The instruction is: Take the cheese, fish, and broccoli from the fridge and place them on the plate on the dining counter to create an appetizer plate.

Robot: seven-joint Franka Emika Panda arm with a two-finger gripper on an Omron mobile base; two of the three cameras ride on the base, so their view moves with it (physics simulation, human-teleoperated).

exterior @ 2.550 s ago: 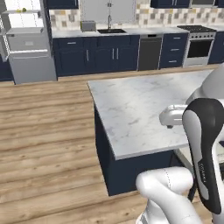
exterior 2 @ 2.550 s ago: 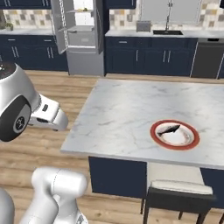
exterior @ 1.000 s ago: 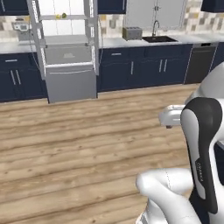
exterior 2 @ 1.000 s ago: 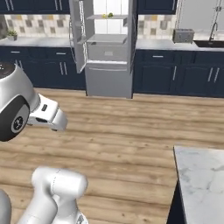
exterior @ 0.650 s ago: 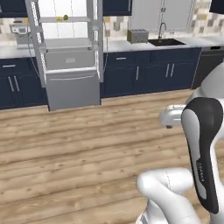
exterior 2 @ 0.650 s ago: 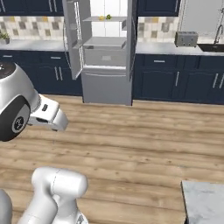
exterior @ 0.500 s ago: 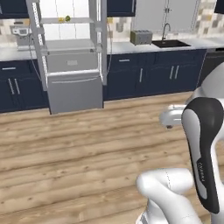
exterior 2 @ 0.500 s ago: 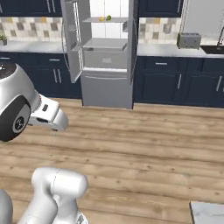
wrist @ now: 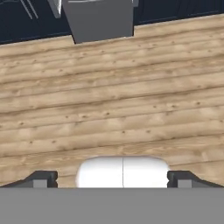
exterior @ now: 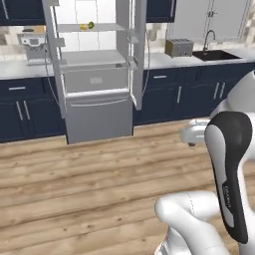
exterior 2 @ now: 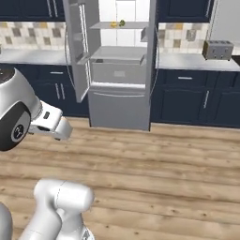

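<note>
Nearest, bottom of the hand view: gripper (wrist: pixel 112 178), fingers (wrist: pixel 41 178) set wide apart at the lower left and lower right corners, nothing between them, holding nothing. Above them, bare wooden floor (wrist: pixel 113 100) runs up the frame.

Further out, upper centre-left of the left base view: the fridge (exterior: pixel 94 69), both doors swung open, white inside, glass shelves, grey lower drawer shut. In the right base view it sits at upper centre.

Farthest, on the top shelf near the upper left of the left base view: a yellow-orange bit, the cheese (exterior: pixel 83 27), with a green bump, the broccoli (exterior: pixel 91 25), just beside it on its right. Same pair shows at top centre of the right base view, cheese (exterior 2: pixel 114 24) and broccoli (exterior 2: pixel 122 22). Too small to tell if they touch. Fish not made out on the shelves.

Right of the fridge, a toaster (exterior: pixel 179 48) and sink tap (exterior: pixel 209 39) on the wall tabletop.

Handling, my guess: cheese is light and firm, wedge faces likely slick, so pinch across the two flat sides. Broccoli is light, bumpy, slightly giving; take it around the crown's widest part, gently. Both are small, so the fingers need centring well, and the high shelf means a level reach in.
</note>
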